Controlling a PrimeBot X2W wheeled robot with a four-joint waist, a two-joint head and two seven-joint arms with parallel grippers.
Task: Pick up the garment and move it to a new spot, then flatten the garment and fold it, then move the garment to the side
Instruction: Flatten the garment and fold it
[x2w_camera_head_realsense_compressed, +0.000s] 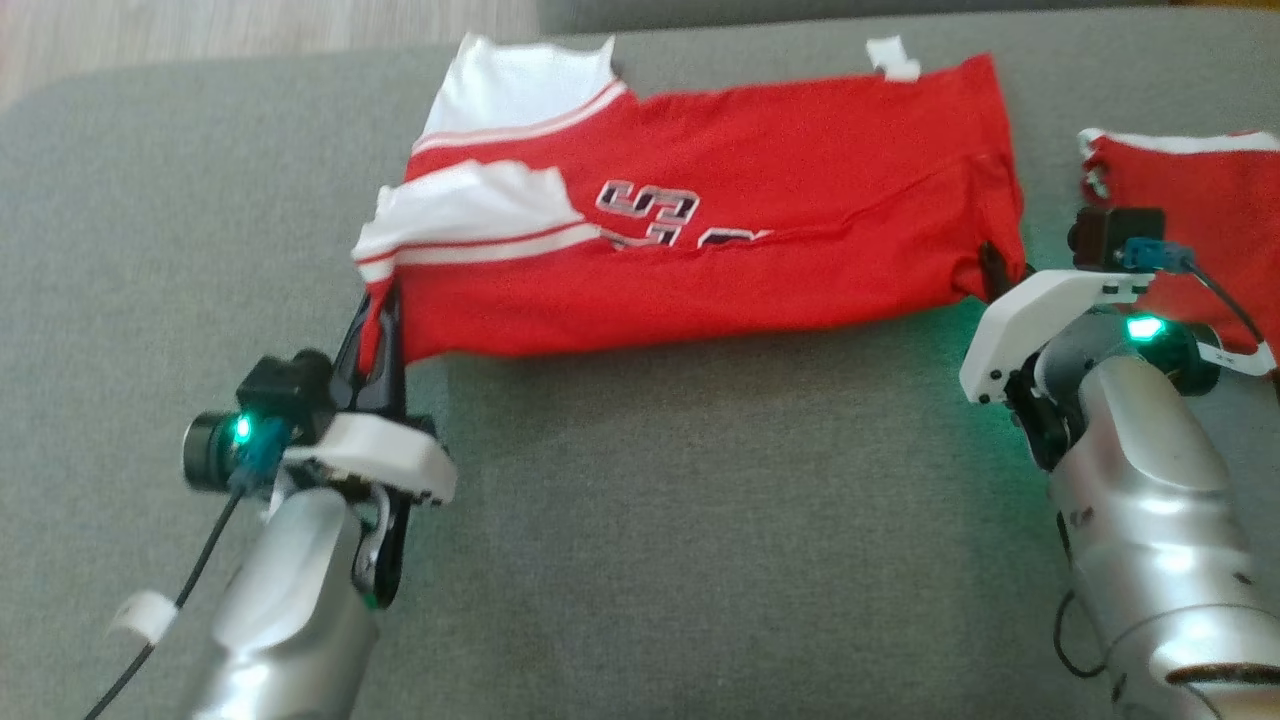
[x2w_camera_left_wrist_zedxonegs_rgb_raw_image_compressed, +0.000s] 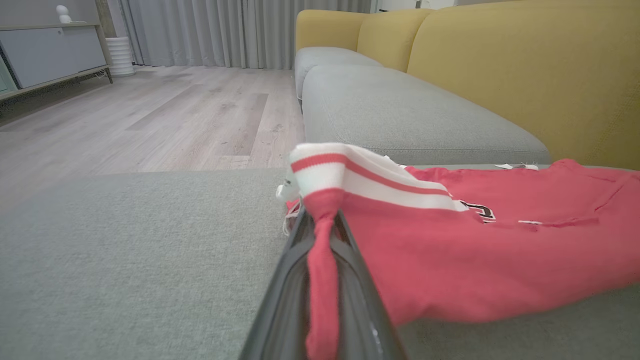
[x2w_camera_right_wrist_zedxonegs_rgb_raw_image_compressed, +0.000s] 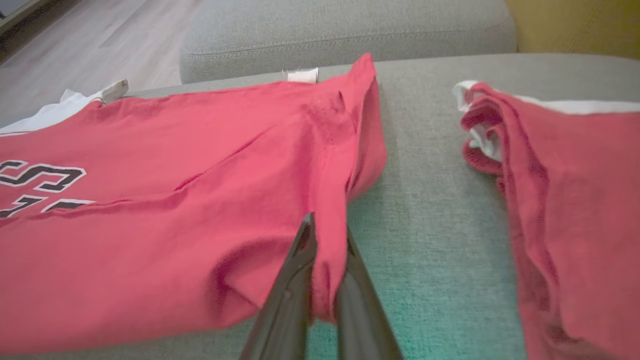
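The big grey cushion (x2w_camera_head_realsense_compressed: 640, 520) holds everything. The garment (x2w_camera_head_realsense_compressed: 760, 250) lies flat on it and reaches from one gripper across to the other. Its near edge runs right between them.

The left gripper (x2w_camera_head_realsense_compressed: 380, 305) is squeezed tight on the near corner with the white and red stripes. The right gripper (x2w_camera_head_realsense_compressed: 995, 265) is squeezed tight on the near plain red corner (x2w_camera_right_wrist_zedxonegs_rgb_raw_image_compressed: 327, 250).

What could go wrong? Each gripper has only a little bit of cloth. If they pull apart too hard, I think a corner could slip out. If one lifts faster than the other, the garment could twist or bunch up. Another red cloth (x2w_camera_head_realsense_compressed: 1200, 210) sits just beside the right gripper on its outer side. A swing that way could drag it along.

The garment's long way goes side to side, from the left gripper to the right gripper. Its striped end points to the left gripper, and its plain red end points to the right gripper. A small white tag (x2w_camera_head_realsense_compressed: 893, 57) sits on the far edge, across from the right gripper.
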